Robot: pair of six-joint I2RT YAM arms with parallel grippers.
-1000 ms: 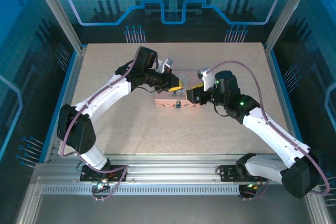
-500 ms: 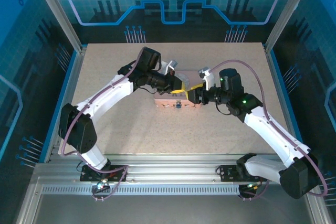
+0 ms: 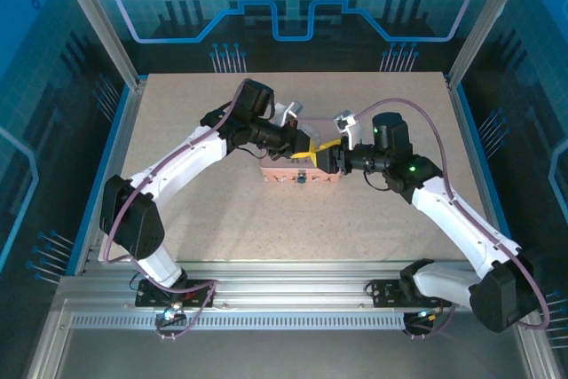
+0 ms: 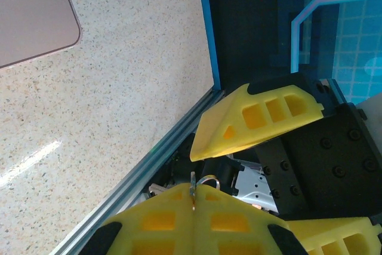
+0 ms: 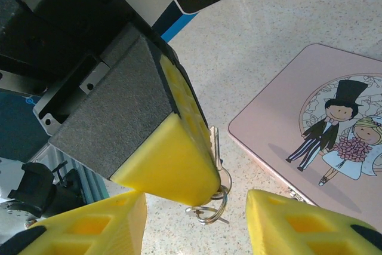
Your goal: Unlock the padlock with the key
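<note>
My left gripper (image 4: pixel 193 194) is shut on the key (image 5: pixel 214 141), a flat silver key that sticks out past the yellow fingertips with a wire ring (image 5: pixel 212 209) hanging under it. In the top view the left gripper (image 3: pixel 308 147) hovers over the pink tin (image 3: pixel 282 171). Directly facing it, my right gripper (image 5: pixel 197 222) stands open, its two yellow fingers on either side of the key's ring without touching it. The padlock (image 3: pixel 302 178) is a tiny dark piece on the tin's front edge, below both grippers.
The pink tin with the picture lid (image 5: pixel 322 123) lies on the speckled table just right of the key. A blue rail and an aluminium frame (image 4: pixel 173 141) border the table. Open tabletop lies in front of the tin and to both sides.
The two grippers have drawn closer together above the tin: the left one eased right, the right one barely moved. The key stays gripped.
</note>
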